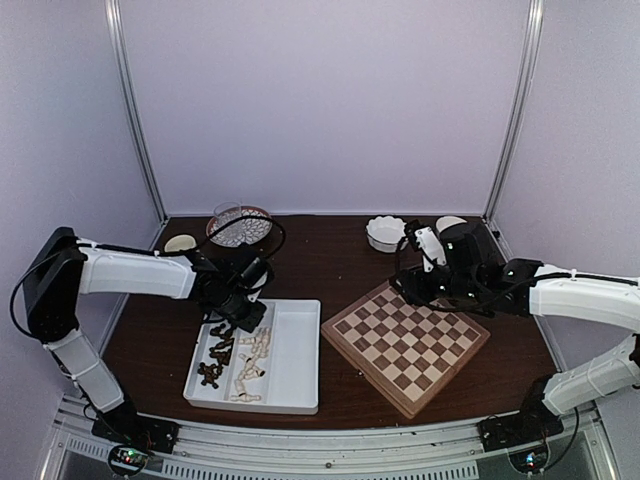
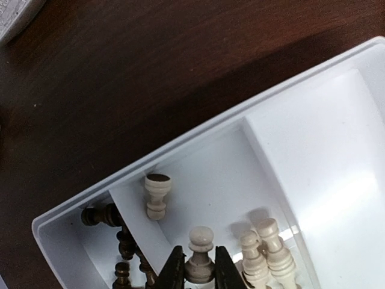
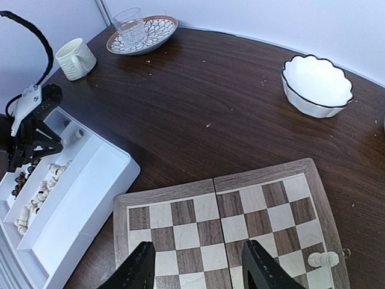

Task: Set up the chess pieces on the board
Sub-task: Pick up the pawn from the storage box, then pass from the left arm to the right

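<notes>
The left claw (image 2: 198, 272) is pinching a cream pawn (image 2: 201, 248) low on its body, one finger pressed against each side. It does so inside the middle section of the white tray (image 2: 325, 180). Whether the pawn is lifted off the tray floor cannot be told. Just right of it more cream pieces (image 2: 266, 253) lie clustered, and another cream piece (image 2: 156, 195) lies tipped over near the tray's far wall. Across the divider on the left sit the dark pieces (image 2: 102, 215).

The tray rests on the dark tabletop (image 1: 330, 260), left of the chessboard (image 1: 405, 345). The right claw (image 3: 198, 271) hangs spread above the board's squares, gripping nothing. One cream chessman (image 3: 323, 259) lies on its side at the board's right edge. Past the board stands a scalloped white bowl (image 3: 317, 84). Farther left are a mug (image 3: 75, 58) and a glass (image 3: 129, 27) on a patterned plate (image 3: 157, 31).
</notes>
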`<act>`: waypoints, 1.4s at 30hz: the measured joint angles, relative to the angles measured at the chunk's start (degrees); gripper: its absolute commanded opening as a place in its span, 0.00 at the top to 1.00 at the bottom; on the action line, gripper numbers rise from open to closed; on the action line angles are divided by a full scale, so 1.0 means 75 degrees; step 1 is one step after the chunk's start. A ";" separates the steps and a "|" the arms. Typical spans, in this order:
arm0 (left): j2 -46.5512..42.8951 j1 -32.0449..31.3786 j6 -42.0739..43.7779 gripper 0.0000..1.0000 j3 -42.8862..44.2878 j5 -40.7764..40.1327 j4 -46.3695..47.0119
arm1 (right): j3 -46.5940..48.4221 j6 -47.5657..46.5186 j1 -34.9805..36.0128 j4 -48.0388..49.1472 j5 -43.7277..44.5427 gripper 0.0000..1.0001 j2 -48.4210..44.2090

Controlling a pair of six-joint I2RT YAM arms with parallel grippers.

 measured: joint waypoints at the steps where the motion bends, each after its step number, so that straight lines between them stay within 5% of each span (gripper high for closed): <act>1: -0.0230 -0.0050 0.0050 0.84 -0.0108 0.0017 0.0114 | 0.0003 0.0015 0.0003 0.0017 -0.0125 0.48 0.0000; 12: -0.1743 -0.1341 0.1081 0.84 -0.1352 0.0516 0.2363 | 0.0950 0.0621 0.0184 0.0376 -0.1810 0.48 0.0970; 23: -0.2008 -0.1480 0.1941 0.84 -0.2320 0.1714 0.4709 | 0.1722 0.1122 0.0347 0.1102 -0.3162 0.48 0.2751; 42: -0.1789 -0.1641 0.2489 0.83 -0.2049 0.2104 0.5846 | 0.1116 0.1944 0.0350 0.2605 -0.4736 0.54 0.2888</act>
